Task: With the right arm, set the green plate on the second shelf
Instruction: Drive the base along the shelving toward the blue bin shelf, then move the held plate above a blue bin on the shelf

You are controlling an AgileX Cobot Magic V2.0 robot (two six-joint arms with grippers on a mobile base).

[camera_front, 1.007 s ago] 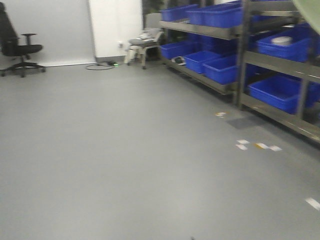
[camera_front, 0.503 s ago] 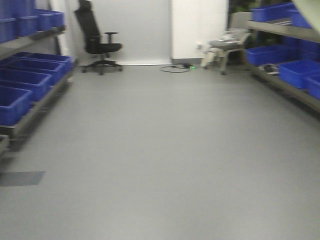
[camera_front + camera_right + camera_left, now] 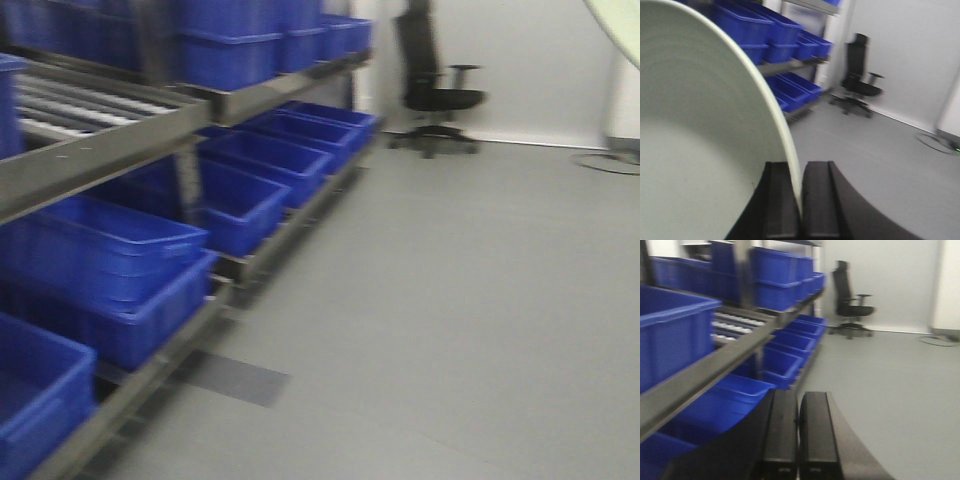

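The green plate fills the left of the right wrist view, pale sage with faint rings, held on edge. My right gripper is shut on its rim, which runs down between the two black fingers. In the front view only a sliver of the plate shows at the top right corner. My left gripper is shut with nothing in it and hangs beside a metal shelf rack. The rack has several levels; one at upper left carries bare rollers. I cannot tell which level is the second shelf.
Blue plastic bins line the rack's levels on the left. A black office chair stands at the far wall. A cable lies on the grey floor, and a dark patch sits near the rack's foot.
The front view has swung left: from the right-hand rack, across the open aisle, to the left-hand rack close by. The plate's edge stays in the top right corner.
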